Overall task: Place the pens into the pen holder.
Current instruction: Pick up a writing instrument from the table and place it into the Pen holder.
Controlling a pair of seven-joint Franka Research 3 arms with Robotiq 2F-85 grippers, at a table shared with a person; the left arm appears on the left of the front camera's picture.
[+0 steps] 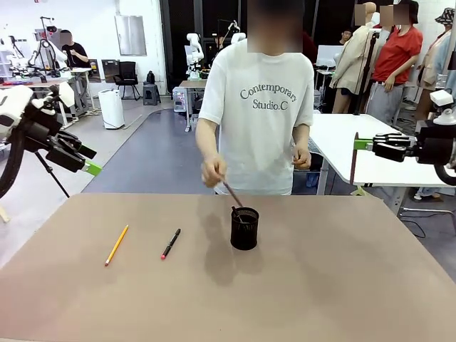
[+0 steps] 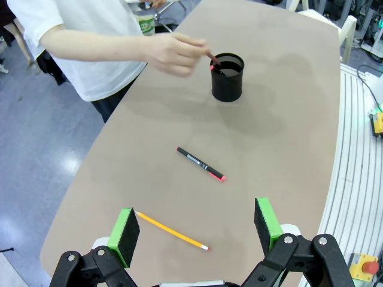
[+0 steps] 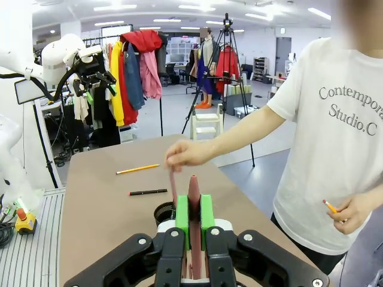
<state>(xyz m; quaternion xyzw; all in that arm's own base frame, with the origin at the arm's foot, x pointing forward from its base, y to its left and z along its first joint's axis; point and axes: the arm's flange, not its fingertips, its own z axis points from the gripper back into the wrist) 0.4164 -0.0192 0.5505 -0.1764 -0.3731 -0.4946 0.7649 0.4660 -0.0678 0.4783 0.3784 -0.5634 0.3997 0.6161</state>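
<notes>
1. Front view sets the small black wire-mesh pen holder (image 1: 244,229) near the middle of the brown bench (image 1: 342,285). The person's hand (image 1: 212,171) is just above and behind it, holding a dark reddish-brown pen (image 1: 232,194) with its lower end inside the rim.
2. On the holder's left, the black pen with a red end (image 1: 171,244) lies flat nearby. The yellow-orange pencil (image 1: 116,245) lies farther out the same way, apart from it.
3. The left tool (image 1: 88,161) hangs well to the holder's left, off the bench edge, jaws spread wide and empty. The right tool (image 1: 363,144) is well to the holder's right and higher, clamped on a thin reddish-brown stick (image 1: 352,164), probably another pen.
4. Risk: the person's hand occupies the space over the holder, so an arm heading there now could strike it.
5. Risk: the stick hangs long below the pads, so it may catch the rim and tip the light holder, or slip askew.
6. Risk: the pen and pencil lie low and slim, so closing pads could scrape the bench or roll them away.
7. Left wrist view shows the left tool (image 2: 195,224) wide open above the pencil (image 2: 172,229), with the pen (image 2: 200,164) between it and the holder (image 2: 227,78). The front view leaves that line-up vague.
8. Right wrist view shows the stick (image 3: 194,191) pinched between the green pads (image 3: 206,212). The person's other hand (image 3: 353,212) holds a short orange stick (image 3: 329,206), which the front view leaves unclear.
</notes>
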